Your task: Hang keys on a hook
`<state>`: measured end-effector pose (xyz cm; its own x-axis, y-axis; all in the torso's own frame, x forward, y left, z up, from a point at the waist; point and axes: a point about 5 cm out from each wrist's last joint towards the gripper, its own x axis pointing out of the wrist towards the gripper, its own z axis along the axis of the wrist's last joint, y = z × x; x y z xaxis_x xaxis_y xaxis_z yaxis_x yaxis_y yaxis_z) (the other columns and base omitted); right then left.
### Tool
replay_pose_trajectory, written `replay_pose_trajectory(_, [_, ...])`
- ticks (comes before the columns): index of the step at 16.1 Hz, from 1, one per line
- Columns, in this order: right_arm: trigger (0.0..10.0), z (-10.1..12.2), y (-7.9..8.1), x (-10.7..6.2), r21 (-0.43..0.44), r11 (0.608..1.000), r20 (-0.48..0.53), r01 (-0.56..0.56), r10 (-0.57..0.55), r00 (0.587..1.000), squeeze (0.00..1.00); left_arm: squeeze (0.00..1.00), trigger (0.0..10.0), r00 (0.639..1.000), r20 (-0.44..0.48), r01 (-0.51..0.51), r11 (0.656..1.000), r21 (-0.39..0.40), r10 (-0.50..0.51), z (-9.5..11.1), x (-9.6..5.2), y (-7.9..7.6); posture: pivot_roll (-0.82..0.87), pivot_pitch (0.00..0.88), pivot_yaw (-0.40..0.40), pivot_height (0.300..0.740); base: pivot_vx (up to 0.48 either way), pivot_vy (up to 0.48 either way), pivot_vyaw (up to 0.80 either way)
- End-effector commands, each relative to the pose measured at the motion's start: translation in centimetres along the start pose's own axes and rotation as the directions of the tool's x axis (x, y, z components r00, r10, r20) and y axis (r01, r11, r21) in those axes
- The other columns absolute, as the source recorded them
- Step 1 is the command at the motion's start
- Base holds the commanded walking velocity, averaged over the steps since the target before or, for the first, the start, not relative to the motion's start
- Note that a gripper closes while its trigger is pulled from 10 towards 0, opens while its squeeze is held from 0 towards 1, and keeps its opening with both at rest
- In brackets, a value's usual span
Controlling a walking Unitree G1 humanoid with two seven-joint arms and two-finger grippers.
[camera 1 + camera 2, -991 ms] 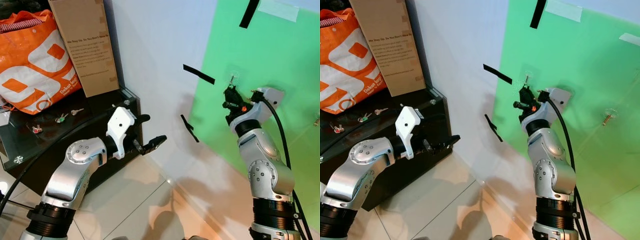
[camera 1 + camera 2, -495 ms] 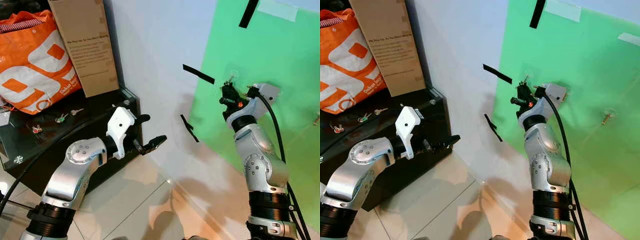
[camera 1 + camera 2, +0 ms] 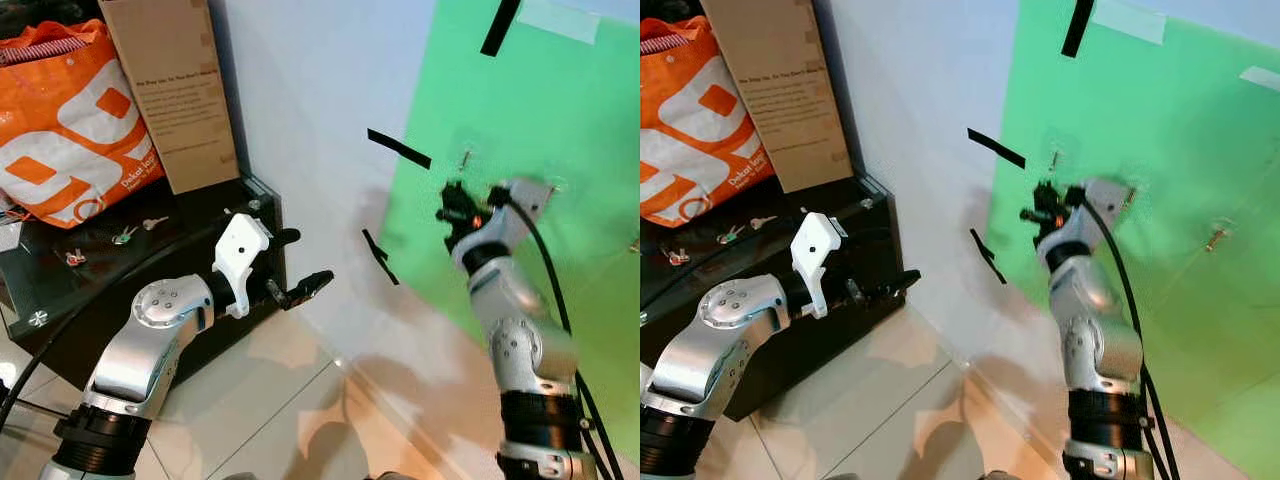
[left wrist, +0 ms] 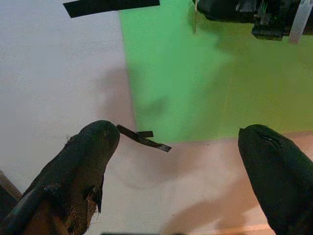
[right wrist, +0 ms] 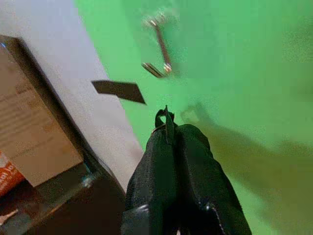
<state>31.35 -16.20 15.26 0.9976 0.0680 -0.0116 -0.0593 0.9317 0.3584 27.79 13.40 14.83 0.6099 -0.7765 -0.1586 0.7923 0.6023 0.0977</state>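
Tall brown cardboard box (image 3: 172, 88) on the black cabinet carries a block of small dark print, too small to read; orange woven shopping bag (image 3: 70, 125) beside it bears large white shapes and a short illegible white word.

Looks like a corner of a home set up for a test. Bright green paper sheet (image 3: 560, 130) stuck on the white wall (image 3: 310, 90) with black tape strips (image 3: 398, 148). Orange shopping bag (image 3: 70, 115) and tall brown cardboard box (image 3: 172, 85) on a low black cabinet (image 3: 150, 270). Shiny pale tiled floor (image 3: 280, 410).
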Motion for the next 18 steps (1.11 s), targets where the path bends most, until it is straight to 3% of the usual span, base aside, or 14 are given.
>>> replay_pose_trajectory(1, [10.0,0.0,-0.1,-0.1,-0.011,1.0,-0.007,0.004,-0.004,1.0,0.0,0.0,10.0,1.0,0.004,0.013,1.0,0.019,-0.014,0.4,0.3,0.0,-0.01,0.0,0.014,0.74,0.0,0.0,0.0])
replay_pose_trajectory(5, [10.0,0.4,-0.1,-0.3,0.011,1.0,0.021,-0.007,0.006,1.0,0.0,0.0,10.0,1.0,0.005,0.013,1.0,0.02,-0.013,0.5,0.3,0.0,-0.01,0.0,0.013,0.74,0.0,0.0,0.0])
replay_pose_trajectory(6, [10.0,1.6,0.7,-0.6,0.043,0.996,0.1,-0.072,0.067,0.993,0.0,0.0,10.0,1.0,0.005,0.013,1.0,0.019,-0.013,0.5,0.3,0.0,-0.01,0.0,0.013,0.74,0.0,0.0,0.0])
replay_pose_trajectory(9, [10.0,2.2,1.4,-0.6,0.052,0.991,0.139,-0.124,0.116,0.983,0.0,0.0,10.0,1.0,0.004,0.013,1.0,0.018,-0.013,0.5,0.3,0.0,-0.01,0.0,0.012,0.74,0.0,0.0,0.0])
replay_pose_trajectory(13, [10.0,2.4,1.7,-0.5,0.052,0.988,0.15,-0.147,0.138,0.979,0.0,0.01,10.0,1.0,0.004,0.011,1.0,0.016,-0.011,0.4,0.3,0.1,-0.01,0.0,0.012,0.74,0.0,0.0,0.0])
replay_pose_trajectory(18, [10.0,2.1,1.3,0.3,0.045,0.995,0.123,-0.085,0.079,0.989,0.0,0.0,10.0,1.0,0.001,0.015,1.0,0.014,-0.015,0.4,0.2,0.0,-0.01,0.0,0.013,0.74,0.0,0.0,0.0])
